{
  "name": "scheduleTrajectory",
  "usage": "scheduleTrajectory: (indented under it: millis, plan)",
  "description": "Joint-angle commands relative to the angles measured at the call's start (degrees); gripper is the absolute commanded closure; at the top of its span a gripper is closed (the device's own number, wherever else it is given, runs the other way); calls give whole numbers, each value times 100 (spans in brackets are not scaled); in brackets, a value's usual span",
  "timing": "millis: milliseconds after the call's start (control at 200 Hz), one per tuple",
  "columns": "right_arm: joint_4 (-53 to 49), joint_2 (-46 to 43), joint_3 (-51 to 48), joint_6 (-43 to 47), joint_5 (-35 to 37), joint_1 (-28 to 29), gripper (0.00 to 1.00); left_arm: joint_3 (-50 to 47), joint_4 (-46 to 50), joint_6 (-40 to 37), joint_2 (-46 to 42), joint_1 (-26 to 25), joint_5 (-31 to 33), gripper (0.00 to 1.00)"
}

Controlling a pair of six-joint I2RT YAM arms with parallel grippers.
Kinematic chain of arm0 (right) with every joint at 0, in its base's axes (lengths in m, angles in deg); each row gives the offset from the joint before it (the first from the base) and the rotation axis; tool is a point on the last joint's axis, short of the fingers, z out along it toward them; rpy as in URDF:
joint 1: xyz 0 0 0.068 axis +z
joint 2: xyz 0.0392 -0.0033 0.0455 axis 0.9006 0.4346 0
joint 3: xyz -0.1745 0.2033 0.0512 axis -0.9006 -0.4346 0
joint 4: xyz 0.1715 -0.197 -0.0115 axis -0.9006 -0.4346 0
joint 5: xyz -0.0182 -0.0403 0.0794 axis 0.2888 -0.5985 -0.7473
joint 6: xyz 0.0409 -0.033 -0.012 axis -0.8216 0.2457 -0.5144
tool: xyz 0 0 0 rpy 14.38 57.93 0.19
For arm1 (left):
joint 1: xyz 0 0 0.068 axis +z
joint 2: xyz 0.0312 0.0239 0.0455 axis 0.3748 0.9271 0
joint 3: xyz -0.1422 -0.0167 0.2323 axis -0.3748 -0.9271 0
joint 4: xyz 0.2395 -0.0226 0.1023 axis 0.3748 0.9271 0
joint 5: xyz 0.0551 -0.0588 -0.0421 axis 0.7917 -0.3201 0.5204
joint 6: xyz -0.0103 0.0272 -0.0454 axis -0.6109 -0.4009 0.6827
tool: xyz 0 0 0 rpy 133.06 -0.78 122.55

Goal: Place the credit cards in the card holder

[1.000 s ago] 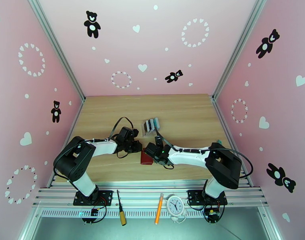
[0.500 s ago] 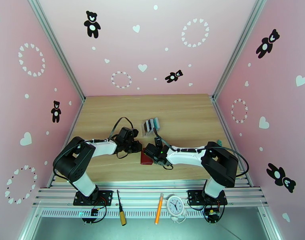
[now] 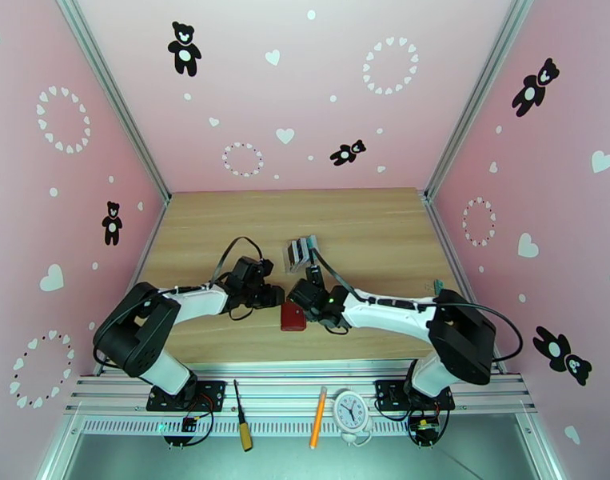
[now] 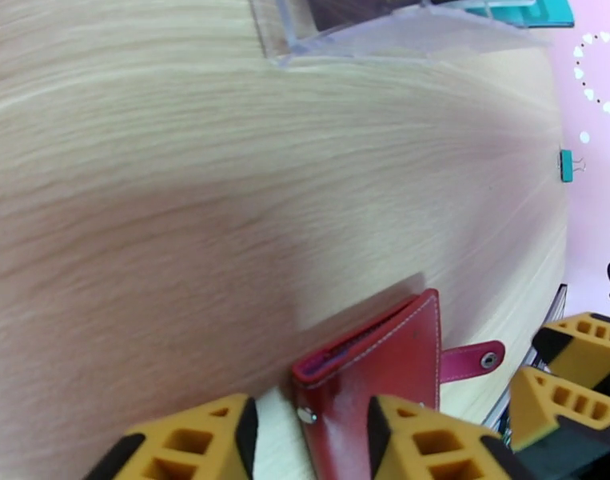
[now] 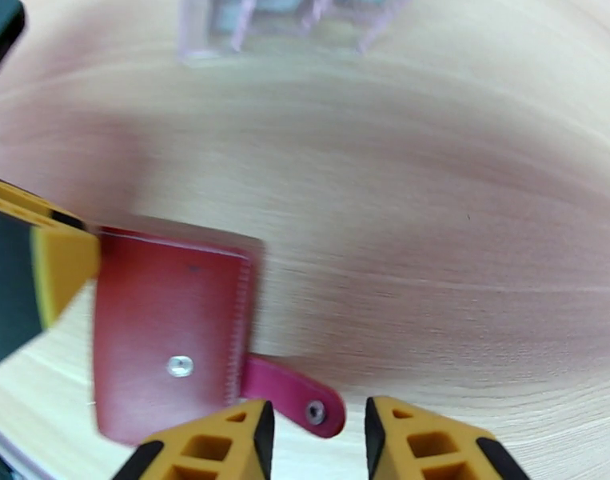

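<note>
— How far along?
— Nothing's in yet. The credit cards [image 3: 302, 249] sit in the rack [image 4: 384, 42] mid-desk [image 3: 368, 222]. The card holder [image 3: 293, 317] lies folded toward the front edge, tab unsnapped, with my left hand [image 4: 308, 422] and right hand [image 5: 316, 422] spread at its edges.

Left pincer [image 4: 312, 432] parted, right pincer [image 5: 319, 432] parted

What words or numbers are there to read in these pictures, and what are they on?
None can be read clearly.
Small white round clock: numerals on its face, too small to read.
Thin plastic cards in the clear slotted plastic rack: any print is too small or blurred to read.
Dark red leather-like wallet: no writing, just a plain metal snap.
</note>
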Motion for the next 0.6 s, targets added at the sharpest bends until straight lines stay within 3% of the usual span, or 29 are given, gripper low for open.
scheduleTrajectory:
  millis: [0,335,596]
  plan:
    - [52,-296,81,126,-240,31,63,-108,-30,-52,-289,4,135,55]
    - [838,207,39,200,-1283,-34,73,-203,58,-128,-425,4,194,60]
    - [1349,384,-370,-9,-1554,-127,64,-322,101,-166,-618,-55,197,62]
